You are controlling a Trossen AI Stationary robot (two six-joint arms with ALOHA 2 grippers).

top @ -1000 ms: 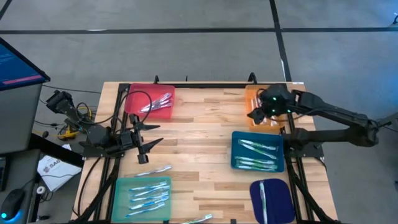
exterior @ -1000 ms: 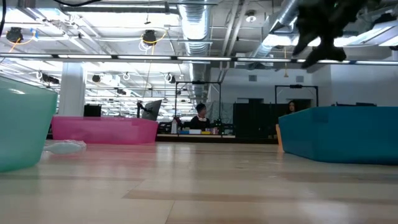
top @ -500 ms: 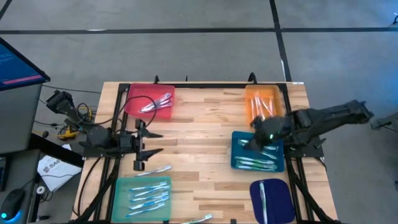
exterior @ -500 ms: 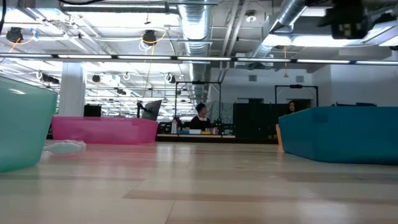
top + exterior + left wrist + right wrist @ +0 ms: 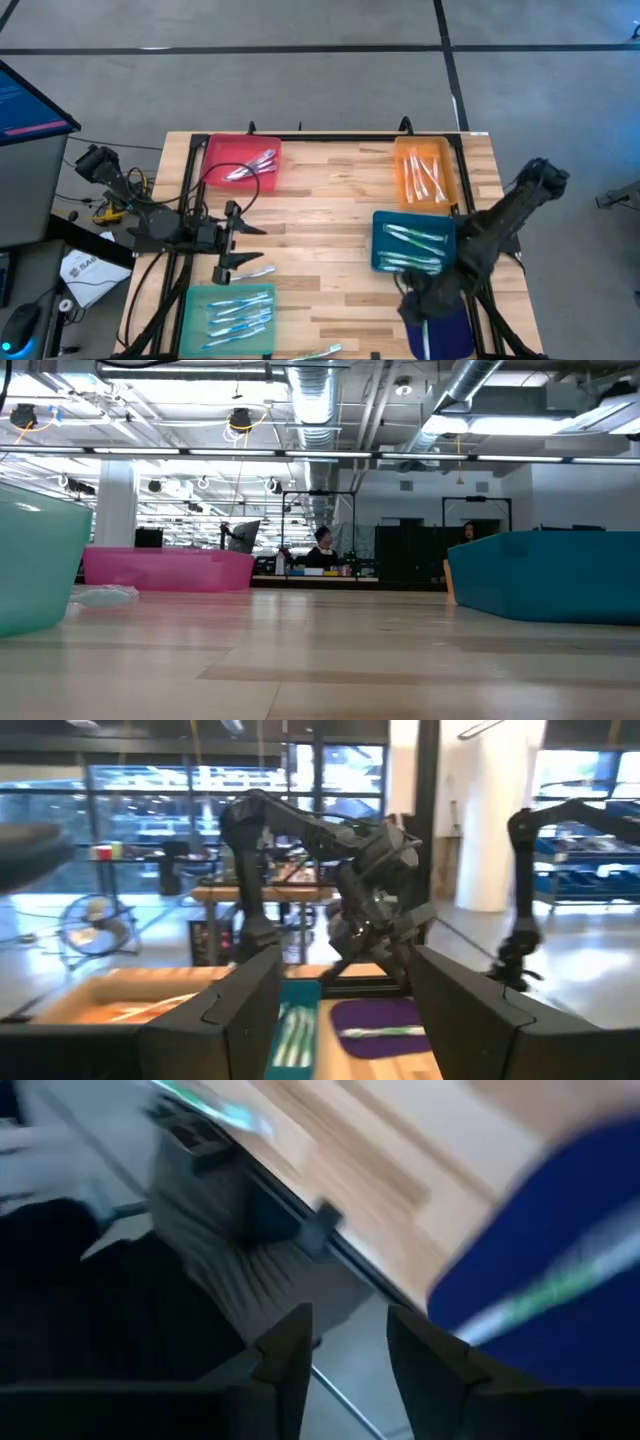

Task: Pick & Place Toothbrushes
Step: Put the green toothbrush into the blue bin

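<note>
Toothbrushes [image 5: 240,273] in five trays, one loose near left gripper [image 5: 234,243] with fingers apart, right gripper [image 5: 418,298] over navy tray [image 5: 455,322], nothing between its parted fingers, low view shows neither.

Two dark fingers [image 5: 290,1350] of the right gripper [image 5: 348,1342] are seen with a narrow gap between them and nothing held there. Beyond them, the wooden table [image 5: 400,1160] edge and its dark frame [image 5: 250,1210] are crossed diagonally. A toothbrush [image 5: 550,1290] is seen lying on a dark blue tray [image 5: 580,1210], and another toothbrush [image 5: 210,1108] lies near the table edge.
</note>
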